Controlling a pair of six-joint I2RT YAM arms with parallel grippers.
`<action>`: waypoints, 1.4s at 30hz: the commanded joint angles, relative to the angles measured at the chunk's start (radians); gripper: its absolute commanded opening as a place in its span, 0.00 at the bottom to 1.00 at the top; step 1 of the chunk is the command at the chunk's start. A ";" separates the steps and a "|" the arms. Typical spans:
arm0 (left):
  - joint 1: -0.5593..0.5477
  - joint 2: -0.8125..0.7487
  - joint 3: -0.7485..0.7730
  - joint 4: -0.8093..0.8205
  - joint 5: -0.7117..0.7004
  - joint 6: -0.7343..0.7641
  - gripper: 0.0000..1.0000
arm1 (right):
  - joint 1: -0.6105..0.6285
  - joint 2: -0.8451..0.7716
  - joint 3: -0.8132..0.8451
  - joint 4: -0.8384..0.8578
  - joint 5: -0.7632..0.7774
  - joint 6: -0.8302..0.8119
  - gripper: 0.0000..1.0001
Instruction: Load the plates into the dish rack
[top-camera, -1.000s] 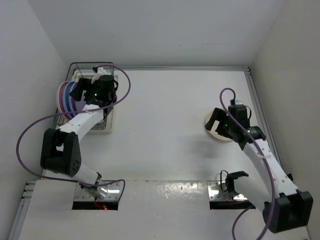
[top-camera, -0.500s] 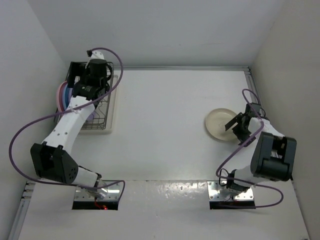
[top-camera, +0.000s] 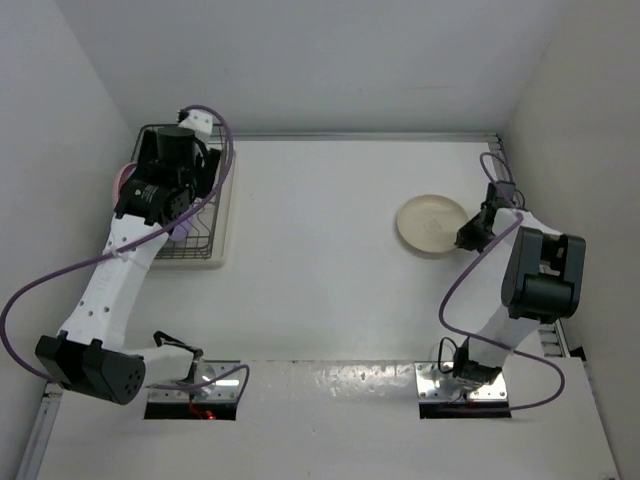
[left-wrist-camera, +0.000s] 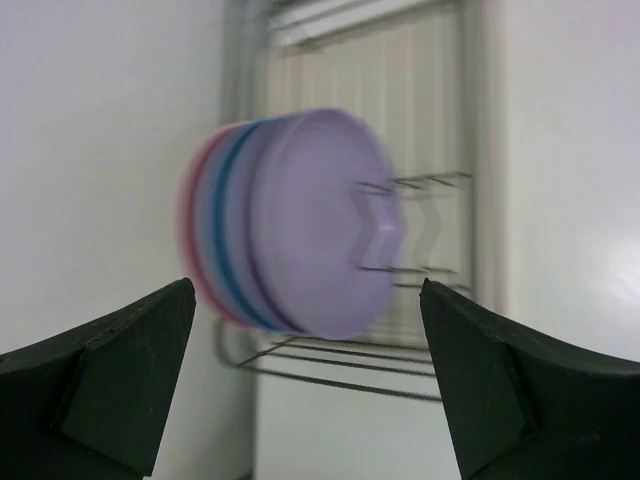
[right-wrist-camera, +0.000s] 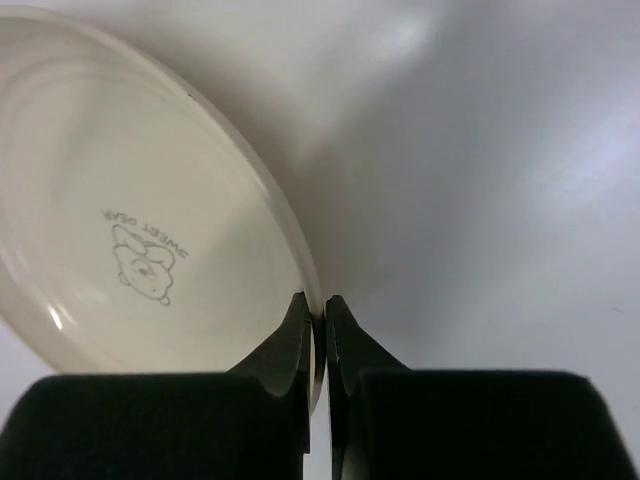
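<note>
Dish rack (top-camera: 192, 246) sits left (plates (left-wrist-camera: 290, 225) inside), 1 plate (top-camera: 430, 225) right.

A white table (top-camera: 320, 250) lies under both pairs of jaws; plain white walls (top-camera: 300, 60) rise beyond them, evenly lit.

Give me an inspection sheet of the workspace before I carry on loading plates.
Surface: white table, no spills seen.
Job's things: dark wire dish rack holds upright pink, blue and lilac plates; cream round plate sits outside it, on the table's right.
Clutter: nothing seen.
Grippers: left gripper open, facing the racked plates; right gripper shut on the cream plate's rim.
Cables: purple cables loop beside both arms.
Surroundings: white walls on three sides.
</note>
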 joint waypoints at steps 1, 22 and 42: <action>-0.043 0.000 0.062 -0.156 0.441 0.006 1.00 | 0.116 0.022 0.115 -0.008 -0.010 -0.077 0.00; -0.144 0.211 0.085 -0.210 0.869 0.029 0.90 | 0.892 -0.281 0.156 0.259 -0.132 -0.274 0.00; -0.108 0.202 0.043 -0.282 0.959 0.076 0.00 | 0.932 -0.345 0.066 0.395 -0.203 -0.296 0.04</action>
